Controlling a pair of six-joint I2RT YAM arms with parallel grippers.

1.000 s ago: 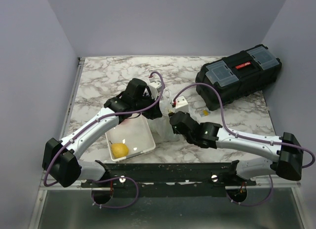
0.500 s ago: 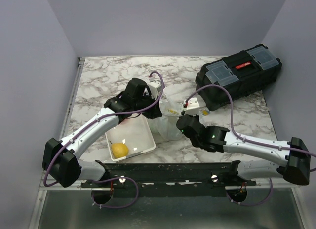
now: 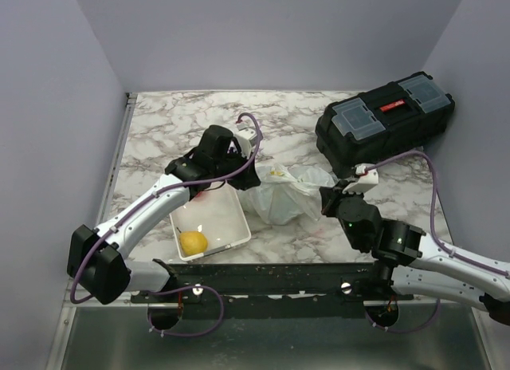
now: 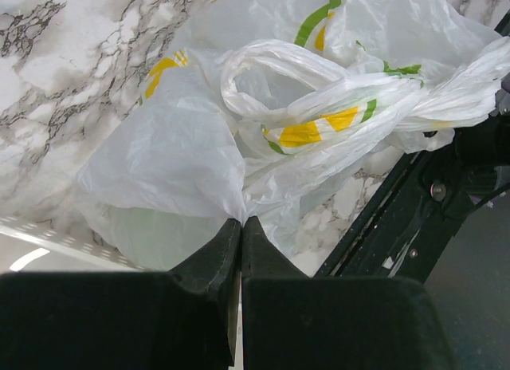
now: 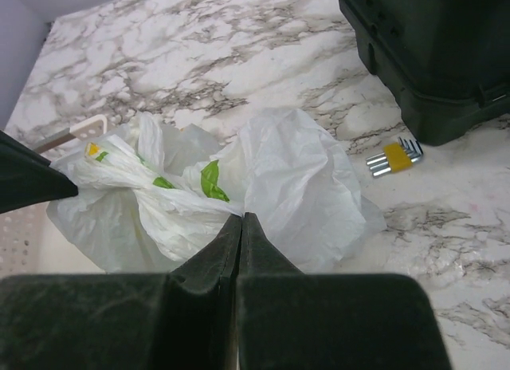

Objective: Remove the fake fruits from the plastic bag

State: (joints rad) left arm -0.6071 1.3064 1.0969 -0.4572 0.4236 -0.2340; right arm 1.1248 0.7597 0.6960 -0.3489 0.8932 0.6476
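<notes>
One plastic bag (image 3: 283,198) lies mid-worktop (image 3: 175,127), just right of one white tray (image 3: 219,218) holding one yellow fruit (image 3: 193,242). One black toolbox (image 3: 386,119) sits at the far right corner. Of the two claws, the left claw (image 4: 241,221) is fully closed, pinching the bag's film. The right claw (image 5: 241,217) is likewise closed on its right edge.

No words or numbers can be read. The black toolbox (image 3: 386,119) carries a red label (image 3: 392,107) on its lid — too small to make out. The plastic bag (image 4: 199,147) bears yellow and green print — crumpled fragments, no legible letters.
</notes>
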